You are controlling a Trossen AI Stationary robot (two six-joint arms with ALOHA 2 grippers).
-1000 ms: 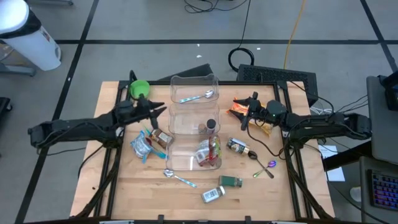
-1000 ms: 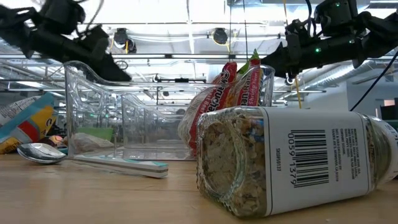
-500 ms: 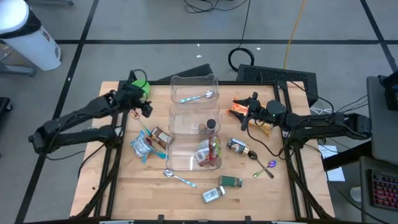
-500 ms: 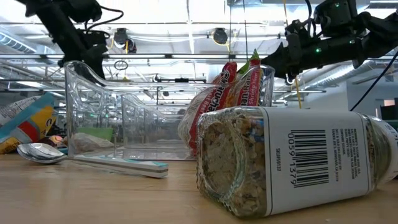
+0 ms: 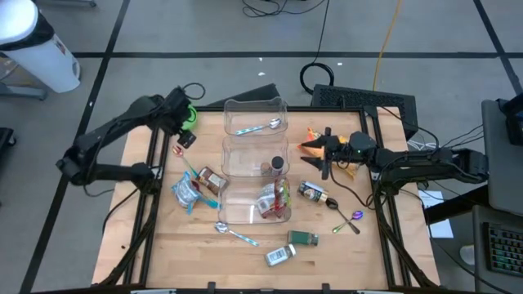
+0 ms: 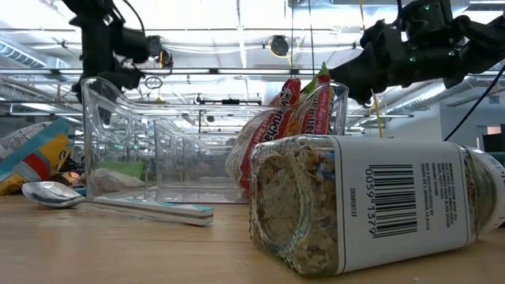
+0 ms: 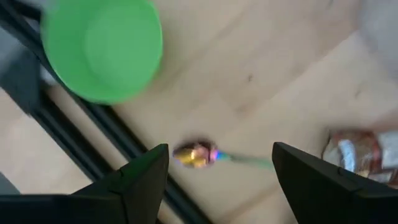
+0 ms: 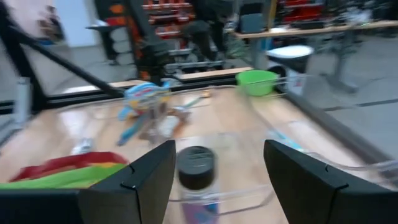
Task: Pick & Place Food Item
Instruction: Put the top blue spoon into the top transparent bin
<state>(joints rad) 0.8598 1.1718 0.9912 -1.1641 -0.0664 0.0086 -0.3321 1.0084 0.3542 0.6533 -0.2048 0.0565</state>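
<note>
the snack bag [image 5: 314,145] lies flat on the table's [image 5: 384,261] far right, right of the clear bin [image 5: 255,159]; its long axis runs left-far to right-near. the right gripper [image 5: 326,154] is just beside its near edge, jaws apart and holding nothing. the left gripper [image 5: 181,129] hovers at the far left by the green bowl [image 7: 102,50], jaws wide over a small spoon [image 7: 198,154].

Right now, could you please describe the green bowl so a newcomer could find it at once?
Start at the clear three-part bin in the table's middle. Go to the table's far left corner, beside the left end effector. The green bowl sits there, the only bright green round thing.
</note>
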